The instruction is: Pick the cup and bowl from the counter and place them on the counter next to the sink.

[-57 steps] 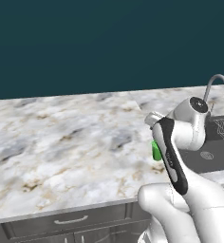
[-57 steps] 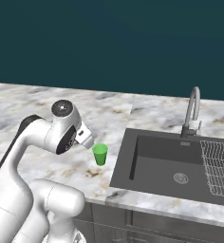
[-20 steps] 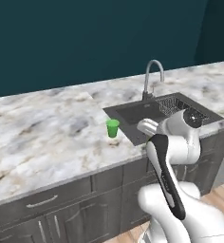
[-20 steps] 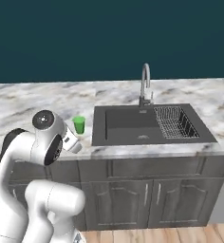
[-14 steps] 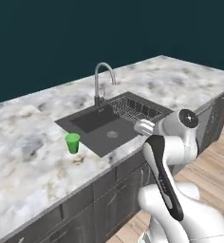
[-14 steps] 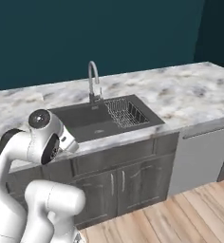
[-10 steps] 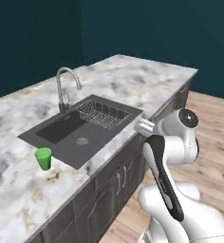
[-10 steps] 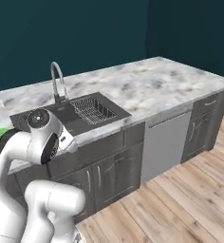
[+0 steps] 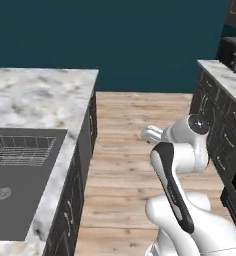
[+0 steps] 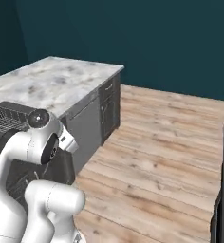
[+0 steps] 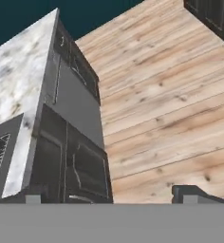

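Now the marble surface (image 9: 35, 95) runs as an island along the left of the left base view, ending in a squared corner where dark grey cabinet fronts (image 9: 90, 125) drop to the floor. Set into it, the dark sink (image 9: 15, 195) shows its wire rack (image 9: 20, 149) and its round drain (image 9: 2, 193); neither the green cup nor the red bowl can be seen on the stretch of marble in view. Beyond the island's end, a broad wooden plank floor (image 9: 135, 130) lies open, reaching to a dark teal wall (image 9: 115, 40). A second run of dark cabinets (image 9: 217, 125) with a marble top lines the right side, carrying a dark boxy appliance (image 9: 234, 52) (too indistinct to name). The white arm (image 9: 182, 150) is folded close to the robot's body over the open floor, elbow high, well apart from both cabinet runs. From the right base view the same arm (image 10: 35, 142) hunches beside the island's corner, with the cabinet fronts (image 10: 102, 111) just behind it. The hand view looks along the island's cabinet fronts (image 11: 71, 123) and onto bare planks (image 11: 171, 95); the gripper (image 11: 109, 197) is spread wide, its dark fingertips (image 11: 192, 193) far apart with nothing between them.
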